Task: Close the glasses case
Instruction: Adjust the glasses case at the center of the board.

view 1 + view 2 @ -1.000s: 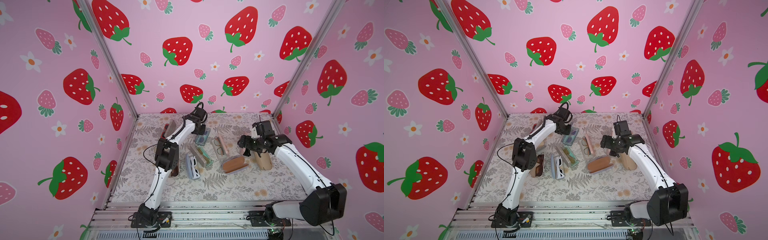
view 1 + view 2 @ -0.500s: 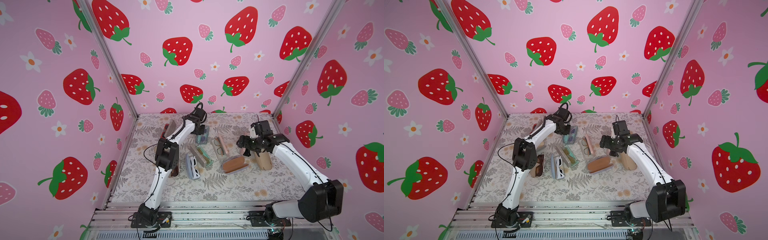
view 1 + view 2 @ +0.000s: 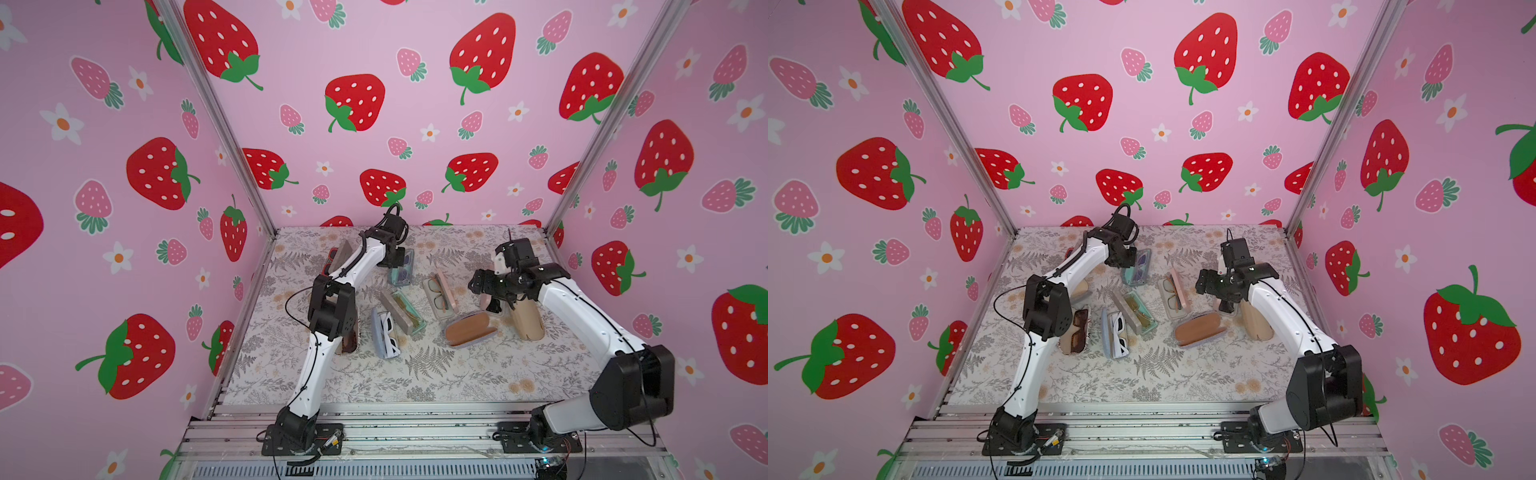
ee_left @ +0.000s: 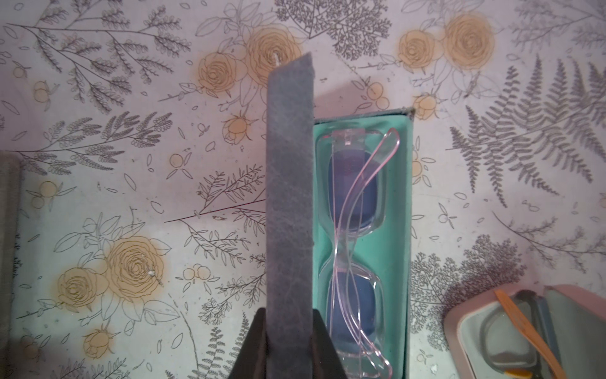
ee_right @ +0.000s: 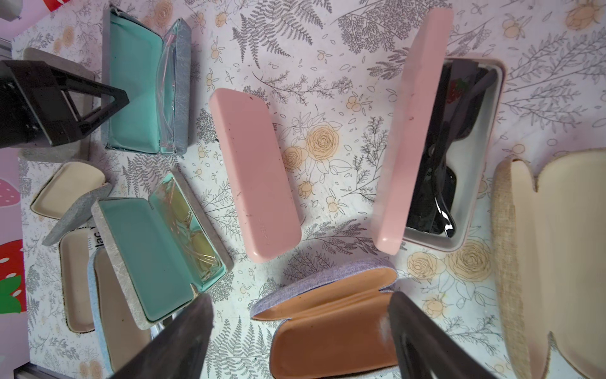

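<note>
And there's the grab! The left end effector (image 4: 289,331) has just pinched its jaws down narrow, and the wrist view shows why: the grey lid (image 4: 288,197) now sits squeezed between its two fingers (image 4: 259,331), standing nearly upright, edge-on to the camera. That lid belongs to the glasses case (image 4: 398,229), the teal-lined one in the upper middle of the counter (image 3: 436,374) in both top views (image 3: 402,270) (image 3: 1137,270), just under the left arm's wrist. The case is still open. The pink-framed glasses (image 4: 354,183) lie folded inside the tray, in plain sight.

What does the fresh grip mean? By my read, the reaching is over and the closing can start: the lid looks ready to be swung over the tray and pressed down. One thing to watch is the curved temple arm riding high near the tray's far end; it may foul the lid.

On the other side, the right end effector (image 5: 298,297) has barely moved and hangs with jaws spread wide, holding nothing, above the open brown-lined case (image 5: 328,334) at centre right of the counter. Plenty of other cases still lie open around the middle.
</note>
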